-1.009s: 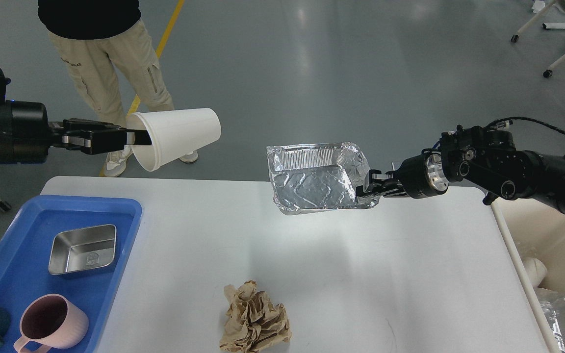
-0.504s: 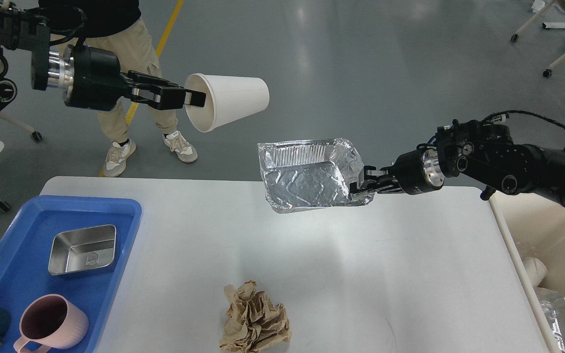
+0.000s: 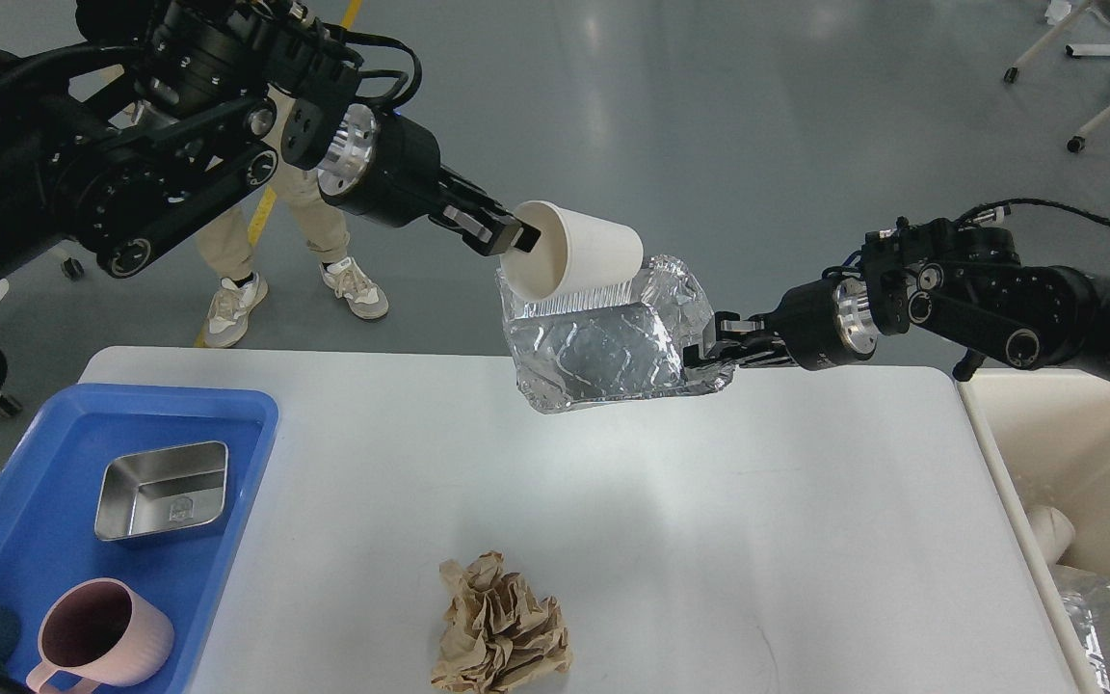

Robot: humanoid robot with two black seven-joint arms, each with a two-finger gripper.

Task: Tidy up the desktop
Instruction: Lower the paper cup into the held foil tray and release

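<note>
- No brand or writing is readable anywhere; the steel tin (image 3: 163,491) has a small mark stamped on its floor, too small to make out.
- The desktop (image 3: 709,540) fills the lower middle of my view, its long axis running left to right, with its rounded far corners toward the grey floor.
- My left gripper (image 3: 502,234) is clamped on the rim of a white cup (image 3: 572,261), which lies tilted on its side, mouth toward my gripper and base pointing right.
- My right gripper (image 3: 704,355) is pinched on the right edge of a crumpled foil tray (image 3: 610,349), held in the air above the far edge of the desktop, its open side tipped toward me.
- The cup sits at the foil tray's upper left rim; I cannot tell whether they touch.
- A wad of brown paper (image 3: 501,627) lies on the near edge of the desktop.
- A blue tray (image 3: 227,463) at the left holds the tin and a pink mug (image 3: 104,636).
- A cream bin (image 3: 1075,453) stands just beside the desktop's right edge.
</note>
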